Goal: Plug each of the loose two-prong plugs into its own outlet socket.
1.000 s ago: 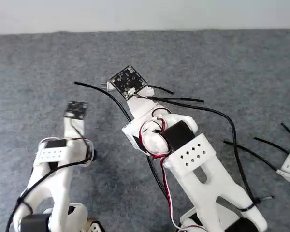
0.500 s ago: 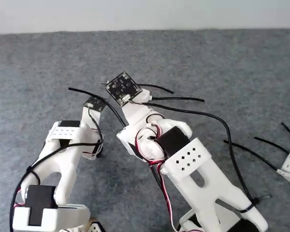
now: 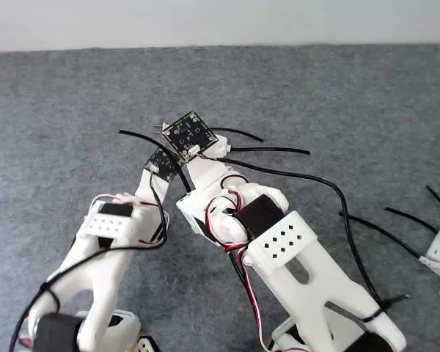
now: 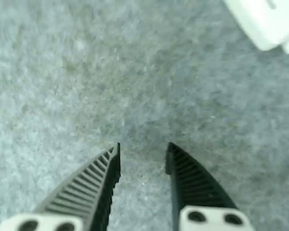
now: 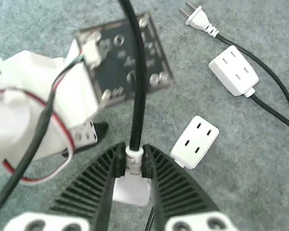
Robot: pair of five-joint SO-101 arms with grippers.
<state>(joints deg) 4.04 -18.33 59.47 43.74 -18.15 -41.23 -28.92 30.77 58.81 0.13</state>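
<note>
We hold a plug (image 5: 130, 191) pinched tight in our right hand (image 5: 132, 148), just beside the near socket (image 5: 196, 142). A loose plug (image 5: 197, 17) lies well beyond that socket, past a second socket (image 5: 232, 70). Our left hand (image 4: 143, 147) stands open over the grey worktop (image 4: 86, 72), gripping nothing.

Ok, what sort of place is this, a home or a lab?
Probably a robotics test bench: white left arm and right arm with bare wiring, a grey felt-like mat, and a loose two-prong plug near outlet sockets on it.

Held plug (image 5: 131, 191), loose plug (image 5: 198, 18) (white), socket (image 5: 196, 142)
</note>
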